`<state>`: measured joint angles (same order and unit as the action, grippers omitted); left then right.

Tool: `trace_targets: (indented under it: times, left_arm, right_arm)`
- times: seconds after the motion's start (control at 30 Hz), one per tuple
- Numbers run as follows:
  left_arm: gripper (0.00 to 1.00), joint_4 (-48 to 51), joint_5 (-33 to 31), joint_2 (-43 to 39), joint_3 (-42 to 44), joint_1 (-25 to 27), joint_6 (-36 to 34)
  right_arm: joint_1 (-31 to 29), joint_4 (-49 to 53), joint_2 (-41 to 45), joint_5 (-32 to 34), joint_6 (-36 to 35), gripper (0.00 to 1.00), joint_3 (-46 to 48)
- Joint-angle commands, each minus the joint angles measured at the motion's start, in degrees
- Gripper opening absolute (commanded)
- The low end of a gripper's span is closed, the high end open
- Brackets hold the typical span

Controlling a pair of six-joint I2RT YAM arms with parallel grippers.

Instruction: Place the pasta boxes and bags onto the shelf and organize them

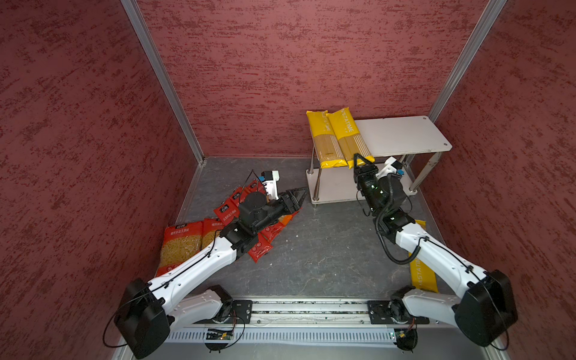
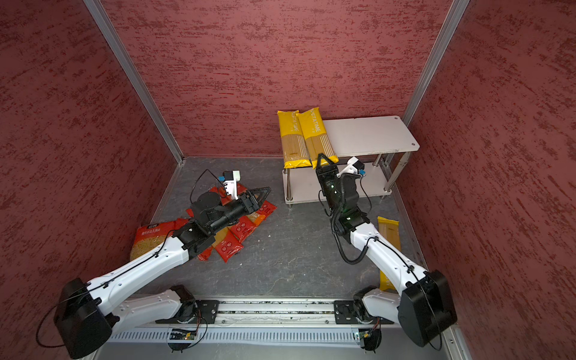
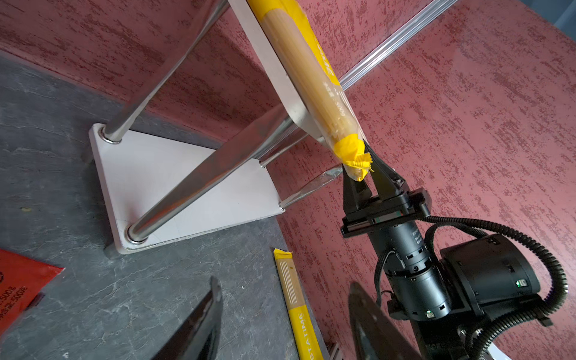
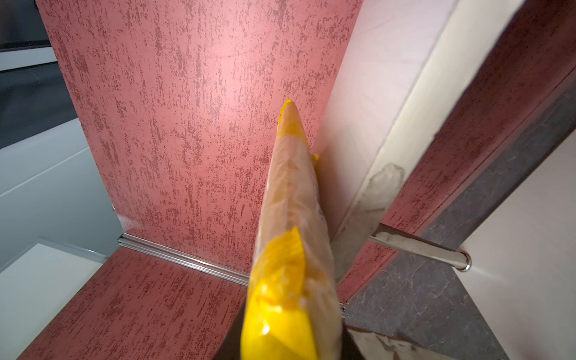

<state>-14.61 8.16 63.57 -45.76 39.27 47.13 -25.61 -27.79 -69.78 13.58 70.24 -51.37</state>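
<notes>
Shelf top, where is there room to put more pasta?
The top board is bare from the two yellow packs to its right end. The lower board looks bare where it shows. The floor in the middle is open. Crowded: the top board's left end, with those packs and the right gripper, and the red packs under the left arm.

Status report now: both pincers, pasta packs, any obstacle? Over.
Left pincer open, empty, near red packs. Right pincer around end of second yellow pack on shelf top; grip unclear. No obstacle seen.
</notes>
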Motion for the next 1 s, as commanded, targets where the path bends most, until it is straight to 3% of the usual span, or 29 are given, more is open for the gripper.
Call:
trace_targets:
  times: [0.0,0.13,0.3,0.63,0.83,0.9,0.97]
  left_arm:
    - [0.64,-1.75,-1.31,-0.35,-0.38,1.24,-0.72]
    - [0.64,-3.25,-0.87,0.88,-0.11,1.92,-0.49]
    - [0.64,-4.88,-0.82,2.42,0.23,2.88,-0.55]
    - [0.63,-6.05,-1.31,3.67,0.63,4.58,-0.34]
    - [0.64,-5.87,-1.70,3.67,0.89,4.56,-0.60]
    - [0.63,-5.85,-1.66,3.69,0.90,4.72,-0.73]
    - [0.63,-5.83,-1.76,3.67,1.10,4.79,-0.84]
  right_arm:
    - [0.41,-2.07,2.80,0.86,0.04,0.39,-3.20]
    - [1.32,5.19,6.23,-0.50,-0.37,0.52,-1.51]
    - [4.28,13.56,10.88,-3.36,-0.01,0.55,0.74]
    - [12.21,17.27,9.98,-13.05,3.26,0.65,0.05]
    - [15.10,17.77,8.65,-15.55,3.30,0.63,-0.93]
    - [16.56,17.53,8.05,-17.33,2.49,0.59,-1.30]
    - [17.73,16.51,7.39,-19.87,1.80,0.45,-1.82]
